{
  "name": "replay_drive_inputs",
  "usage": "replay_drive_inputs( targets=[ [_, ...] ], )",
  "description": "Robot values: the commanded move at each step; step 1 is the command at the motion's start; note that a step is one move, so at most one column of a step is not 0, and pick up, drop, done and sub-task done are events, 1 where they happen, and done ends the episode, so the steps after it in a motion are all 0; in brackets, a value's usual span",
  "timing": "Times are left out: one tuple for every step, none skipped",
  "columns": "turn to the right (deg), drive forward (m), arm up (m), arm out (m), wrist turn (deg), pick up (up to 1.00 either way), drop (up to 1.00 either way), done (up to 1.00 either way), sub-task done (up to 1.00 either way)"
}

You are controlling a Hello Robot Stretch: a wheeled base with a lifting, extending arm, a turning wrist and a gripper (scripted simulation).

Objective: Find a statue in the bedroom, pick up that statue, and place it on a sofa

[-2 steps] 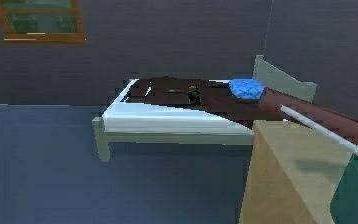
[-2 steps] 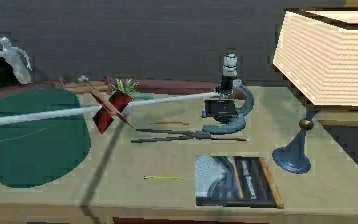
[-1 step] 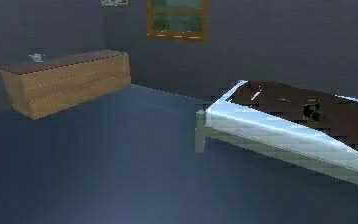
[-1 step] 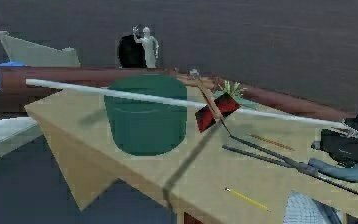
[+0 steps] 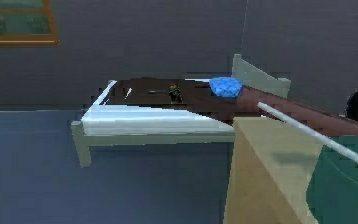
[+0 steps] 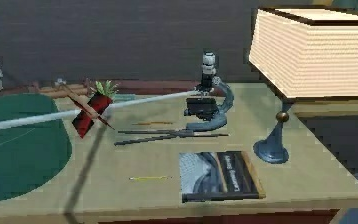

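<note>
Bed point(image 5: 147, 122) ahead carries a small dark figure point(image 5: 174, 94), likely the statue, so approaching comes first; gripper's state, cannot tell.

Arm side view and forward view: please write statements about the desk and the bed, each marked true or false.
1. A lamp with a cream square shade stands on the tan wooden desk. True.
2. The grey and black microscope stands right of that lamp. False: it stands left of it.
3. The white bed with a brown blanket carries a red pillow. False: the pillow is blue.
4. A dark flat book lies on the desk, below the microscope in the picture. True.
</note>
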Motion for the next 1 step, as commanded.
replay_drive_inputs(
  targets=[
    [0.0, 1.0, 0.0, 0.0, 0.0, 0.0, 0.0, 0.0, 0.0]
  ],
)
